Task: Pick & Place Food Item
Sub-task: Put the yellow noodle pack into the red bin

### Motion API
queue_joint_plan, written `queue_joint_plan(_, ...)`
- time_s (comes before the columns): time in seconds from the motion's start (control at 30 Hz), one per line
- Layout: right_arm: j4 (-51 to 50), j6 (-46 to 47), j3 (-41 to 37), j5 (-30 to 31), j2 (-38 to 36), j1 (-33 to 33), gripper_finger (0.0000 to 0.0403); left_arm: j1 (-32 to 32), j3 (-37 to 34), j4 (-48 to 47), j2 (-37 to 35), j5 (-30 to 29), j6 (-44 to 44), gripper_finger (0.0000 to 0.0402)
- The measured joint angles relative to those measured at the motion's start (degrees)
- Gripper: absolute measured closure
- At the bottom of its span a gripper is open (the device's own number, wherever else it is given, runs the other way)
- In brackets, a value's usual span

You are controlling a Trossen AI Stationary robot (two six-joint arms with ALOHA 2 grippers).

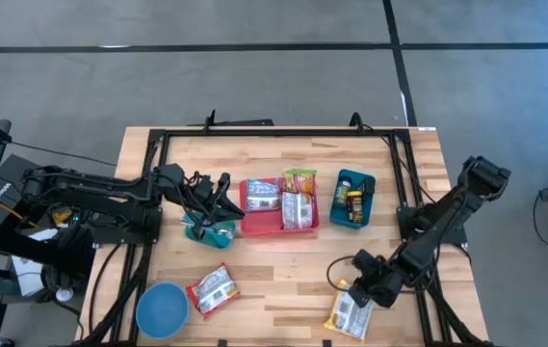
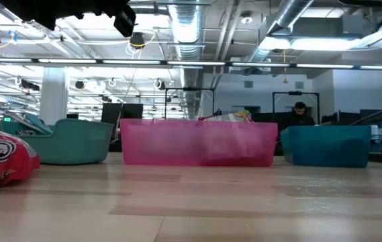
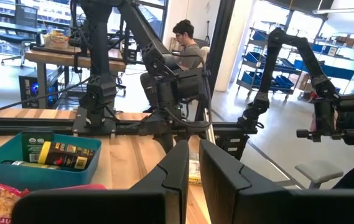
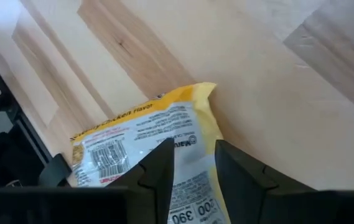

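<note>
The yellow packet (image 1: 349,314) at the worktop's front right corner is under the right claw (image 4: 194,163), fingers apart; the left claw (image 3: 190,163), pressed together, is well apart.

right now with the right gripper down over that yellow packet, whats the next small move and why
Probably shift a little to line up over the packet, fingers still open. The right gripper is low over the yellow packet, the fingers above it near its edge with a gap between them, so the pinch has yet to start. The packet lies flat on the table near its front edge, far from the pink tray.
</note>
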Motion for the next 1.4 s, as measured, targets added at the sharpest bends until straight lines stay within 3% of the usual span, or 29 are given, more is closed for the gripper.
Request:
queue_joint_plan(0.17,-1.66,-1.35,0.0,0.03,-0.24,-0.25,0.0292,0.0,-0.01,0.0,0.0,0.02,-0.01,0.0369)
queue_joint_plan(0.4,-1.31,-3.02,-1.02,-3.98,-0.24,-5.41,0.0292,-0.01,-0.02,0.0,0.0,0.04,-0.01,0.0369)
queue_joint_plan(0.87,4.12,-13.35,-2.58,-9.59,-0.19,-11.95,0.0292,0.0,0.0,0.0,0.0,0.15,-0.01,0.0369)
queue_joint_plan(1.4,4.88,-14.95,-2.99,-12.0,-0.13,-13.15,0.0292,0.0,0.0,0.0,0.0,-0.11,0.0,0.0369)
